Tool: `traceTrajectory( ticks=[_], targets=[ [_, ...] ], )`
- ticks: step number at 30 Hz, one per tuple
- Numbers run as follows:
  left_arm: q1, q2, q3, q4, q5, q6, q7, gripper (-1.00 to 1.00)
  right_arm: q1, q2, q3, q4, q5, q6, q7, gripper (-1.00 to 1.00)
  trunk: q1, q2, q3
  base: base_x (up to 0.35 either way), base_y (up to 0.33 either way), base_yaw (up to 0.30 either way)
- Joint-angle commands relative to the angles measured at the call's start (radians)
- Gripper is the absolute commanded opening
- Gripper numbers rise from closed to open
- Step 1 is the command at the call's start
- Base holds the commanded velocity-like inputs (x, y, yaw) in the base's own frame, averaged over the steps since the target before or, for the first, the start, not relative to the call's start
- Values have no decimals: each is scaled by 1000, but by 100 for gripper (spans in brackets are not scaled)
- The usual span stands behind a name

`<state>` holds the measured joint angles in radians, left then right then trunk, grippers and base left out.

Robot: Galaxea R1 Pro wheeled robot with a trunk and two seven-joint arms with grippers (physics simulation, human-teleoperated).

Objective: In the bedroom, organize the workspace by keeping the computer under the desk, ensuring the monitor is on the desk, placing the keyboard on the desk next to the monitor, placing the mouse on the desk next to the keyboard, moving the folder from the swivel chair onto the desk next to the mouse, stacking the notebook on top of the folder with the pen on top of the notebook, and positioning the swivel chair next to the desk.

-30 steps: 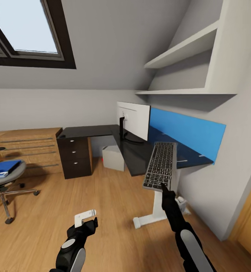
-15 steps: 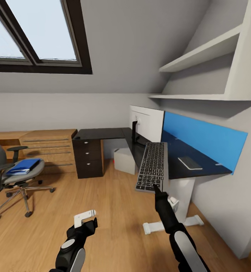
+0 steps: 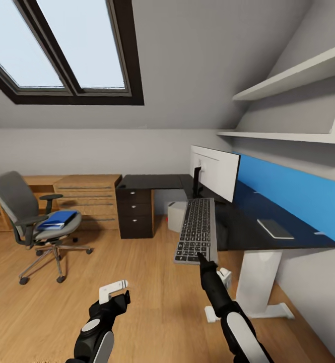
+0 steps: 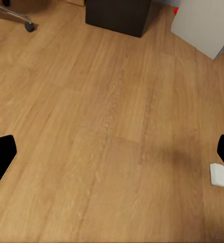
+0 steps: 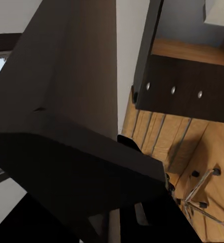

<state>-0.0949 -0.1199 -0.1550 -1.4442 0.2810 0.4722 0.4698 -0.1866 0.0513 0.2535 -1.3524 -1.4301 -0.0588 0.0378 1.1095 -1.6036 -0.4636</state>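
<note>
My right gripper (image 3: 199,256) is shut on the near end of the grey keyboard (image 3: 196,229), holding it in the air over the front edge of the black desk (image 3: 238,234). The keyboard's dark underside (image 5: 76,101) looms close in the right wrist view. The white monitor (image 3: 215,171) stands on the desk, and a white computer box (image 3: 176,216) sits on the floor beneath it. A blue folder (image 3: 59,219) lies on the seat of the grey swivel chair (image 3: 21,201) at the left. My left gripper (image 3: 112,296) hangs open over the wooden floor (image 4: 112,126).
A grey flat pad (image 3: 274,228) lies on the desk by the blue back panel (image 3: 293,196). A black drawer unit (image 3: 136,212) and a wooden dresser (image 3: 86,196) line the far wall. The white foot of the desk leg sits on the floor.
The whole view has swung left, so the swivel chair with the folder has come fully into the picture. The keyboard stays in my right gripper. The left arm keeps its pose.
</note>
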Motion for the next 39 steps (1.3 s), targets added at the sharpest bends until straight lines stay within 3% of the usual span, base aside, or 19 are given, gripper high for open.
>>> traceTrajectory(
  ticks=[1, 8, 24, 32, 39],
  targets=[
    [-1, 0, -2, -1, 10, 2, 9, 100, -1, -1, 5, 1, -12, -6, 4, -100, -4, 7, 3, 0, 0, 241],
    [-1, 0, -2, -1, 11, 3, 4, 100, -1, -1, 9, 4, -11, -6, -1, -100, -31, 56, 30, 70, 0, 243],
    [-1, 0, 0, -1, 12, 3, 3, 100, -1, -5, 4, 3, -10, -6, -1, -100, -92, 168, 90, 316, 0, 234],
    [-1, 0, -1, -1, 11, 3, 5, 100, -1, -14, -2, 1, -9, -6, 0, -100, -123, 224, 116, 330, 0, 37],
    [-1, 0, -3, -1, 11, 3, 4, 100, -1, -18, -36, 1, -9, -9, 1, -100, -150, 273, 138, 330, 0, 2]
  ],
)
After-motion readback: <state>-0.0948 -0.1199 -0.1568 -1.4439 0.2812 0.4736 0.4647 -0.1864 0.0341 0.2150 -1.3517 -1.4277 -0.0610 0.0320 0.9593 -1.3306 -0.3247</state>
